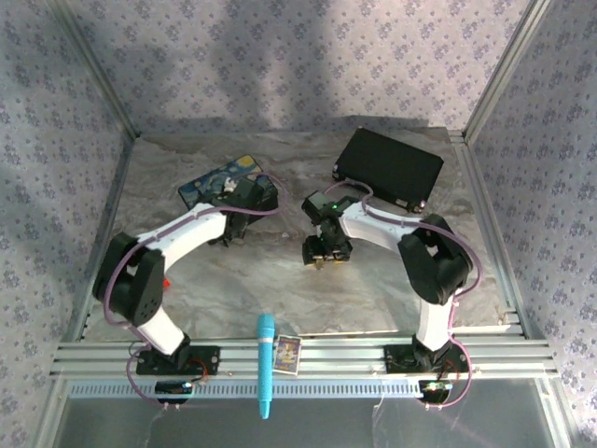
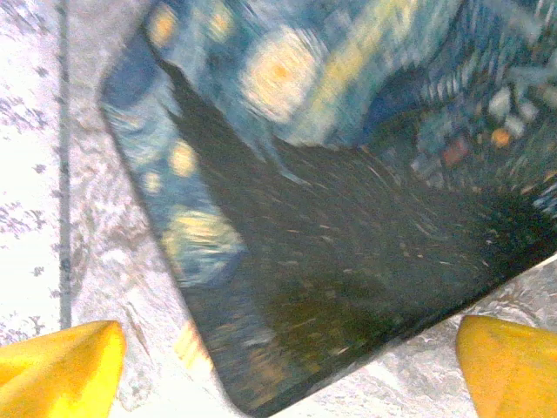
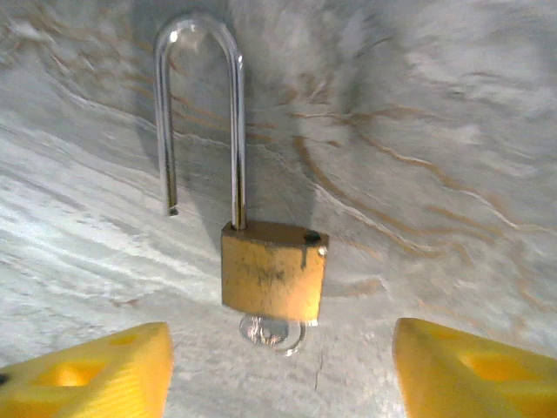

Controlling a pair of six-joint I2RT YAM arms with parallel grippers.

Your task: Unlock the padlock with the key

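The small brass-gold padlock (image 3: 273,280) with its thin silver shackle (image 3: 200,104) lies flat on the pale grey, marble-veined sheet (image 3: 435,157) that covers the table. One shackle leg sits in the body; the other ends free, clear of it. The tiny silvery key (image 3: 271,333) sticks out of the body's lower end, only its round head showing. The right gripper (image 3: 278,374) hangs just over the lock, its yellow fingers spread wide on either side and touching nothing.

In the overhead view the left gripper (image 1: 250,194) is over the blue starry-night painted tin (image 1: 216,182) at the far left of the sheet, its fingers likewise parted with nothing between them. A flat black rectangular case (image 1: 387,168) lies at the far right. A long cyan pen-like stick (image 1: 266,364) and a small printed card (image 1: 287,355) rest on the ribbed aluminium rail (image 1: 373,357) at the near edge. Lilac floral-print cloth walls (image 1: 280,56) enclose the table on three sides.
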